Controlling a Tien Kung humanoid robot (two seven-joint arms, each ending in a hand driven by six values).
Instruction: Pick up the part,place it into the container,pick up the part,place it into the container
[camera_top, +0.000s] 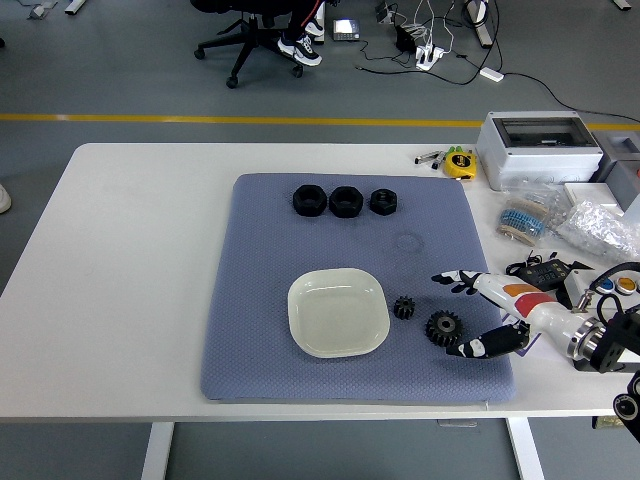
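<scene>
Beside white dish (338, 312), two gears (424, 318) lie flat, axes upright.

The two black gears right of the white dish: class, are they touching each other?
Apart. The head view shows a strip of blue mat between the small gear and the larger gear.

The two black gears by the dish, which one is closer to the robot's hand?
The larger gear, right of the smaller gear, sits just beside the right hand; the smaller lies nearer the white dish.
</scene>
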